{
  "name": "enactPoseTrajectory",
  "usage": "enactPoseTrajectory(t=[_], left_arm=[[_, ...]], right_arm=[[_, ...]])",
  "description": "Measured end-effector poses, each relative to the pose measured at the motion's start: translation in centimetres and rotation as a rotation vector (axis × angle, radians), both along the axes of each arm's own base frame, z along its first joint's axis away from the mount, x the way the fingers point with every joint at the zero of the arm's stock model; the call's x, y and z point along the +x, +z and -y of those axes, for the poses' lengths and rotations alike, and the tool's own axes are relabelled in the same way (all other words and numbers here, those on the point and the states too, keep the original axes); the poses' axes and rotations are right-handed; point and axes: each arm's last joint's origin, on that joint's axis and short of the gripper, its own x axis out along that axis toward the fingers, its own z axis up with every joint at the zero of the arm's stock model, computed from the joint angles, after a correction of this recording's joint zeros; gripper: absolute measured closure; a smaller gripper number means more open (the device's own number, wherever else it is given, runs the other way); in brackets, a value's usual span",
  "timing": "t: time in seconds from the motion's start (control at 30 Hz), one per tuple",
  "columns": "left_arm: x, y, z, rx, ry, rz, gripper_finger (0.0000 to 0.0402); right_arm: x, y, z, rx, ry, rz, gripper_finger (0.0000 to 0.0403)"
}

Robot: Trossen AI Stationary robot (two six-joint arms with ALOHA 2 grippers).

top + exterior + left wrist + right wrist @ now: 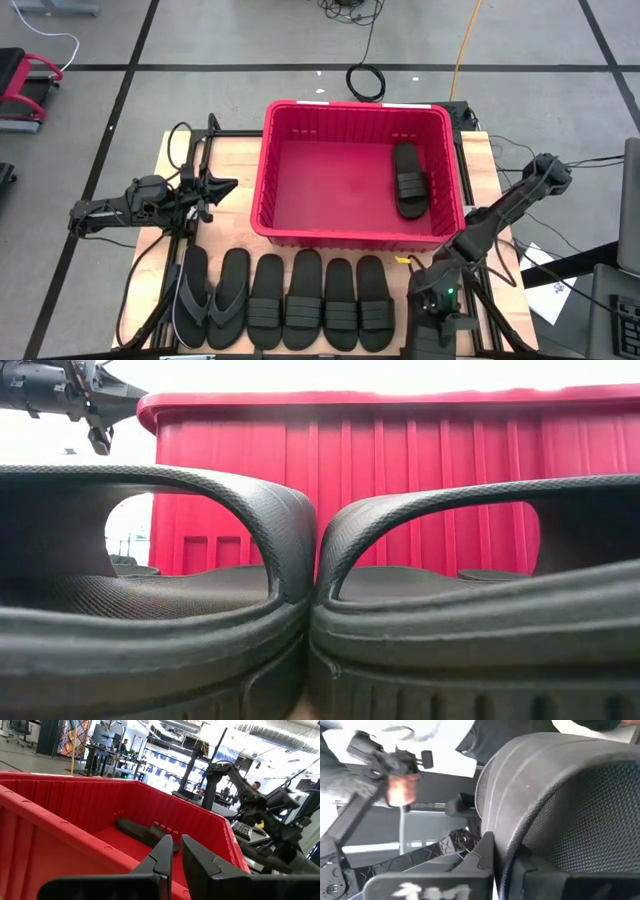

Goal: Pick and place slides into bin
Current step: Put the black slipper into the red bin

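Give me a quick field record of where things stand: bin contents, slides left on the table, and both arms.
bin: red bin at table centre, far side
in bin: one slide, lying flat near its right wall
row on table: six slides side by side in front of the bin; the two on the left are thong-strap
right gripper: right gripper raised over the table's near edge right of the row, fingers shut on the band of a seventh slide
left gripper: left gripper raised beside the bin's left wall, fingers nearly together, holding nothing
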Motion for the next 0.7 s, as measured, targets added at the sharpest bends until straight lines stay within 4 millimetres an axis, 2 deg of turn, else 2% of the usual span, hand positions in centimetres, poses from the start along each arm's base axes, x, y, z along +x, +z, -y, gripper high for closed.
enactPoseTrajectory(t=[0.17, 0.27, 0.37, 0.53, 0.7], left_arm=[[0.0, 0.0, 0.0, 0.003, 0.000, 0.000, 0.0364], [0.0, 0.0, 0.0, 0.016, 0.001, -0.003, 0.0364], [0.0, 0.0, 0.0, 0.031, 0.003, -0.008, 0.0364], [0.0, 0.0, 0.0, 0.032, 0.004, -0.008, 0.0364], [0.0, -0.1, -0.1, 0.031, 0.030, -0.022, 0.0364]], right_arm=[[0.5, 3.3, -0.4, -0.053, 0.035, 0.121, 0.0400], [1.1, 4.4, 0.6, -0.175, 0.014, 0.137, 0.0400], [1.5, 5.9, 2.2, -0.332, -0.034, 0.144, 0.0400], [2.4, 10.9, 5.8, -0.494, -0.166, 0.307, 0.0400], [2.9, 15.8, 9.7, -0.635, -0.375, 0.466, 0.0400]])
